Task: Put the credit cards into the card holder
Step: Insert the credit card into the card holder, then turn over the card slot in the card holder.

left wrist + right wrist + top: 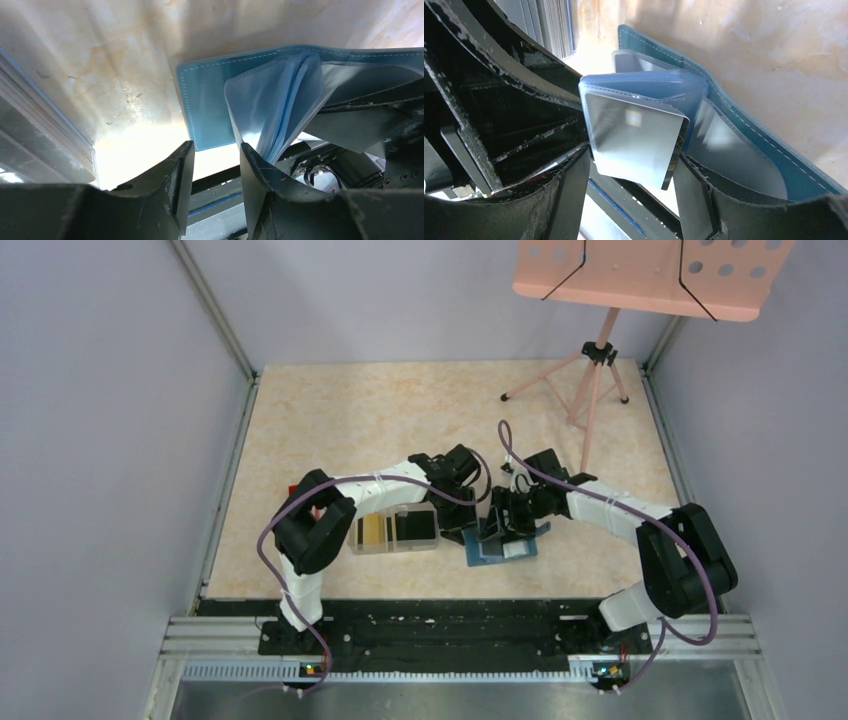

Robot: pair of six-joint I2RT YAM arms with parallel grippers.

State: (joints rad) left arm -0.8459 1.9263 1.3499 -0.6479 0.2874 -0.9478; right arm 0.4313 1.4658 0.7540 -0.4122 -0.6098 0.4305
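Right pincer (633, 165) stands spread to a card's width and clamps a pale grey credit card (634, 135) by its opposite edges, the card's far end tucked into a light blue inner pocket (649, 82) of the card holder (749, 127). That holder lies open on the table (400, 420), its leaves (270, 105) fanned upward. Left pincer (216, 147), just beside the holder's left cover, has its jaws a narrow gap apart with nothing between them. Near the holder, on its left, sits a clear plastic box (352, 532) with a gold-yellow card (372, 530) and a black card (415, 527) inside. Well beyond the holder stands a pink music stand (640, 275).
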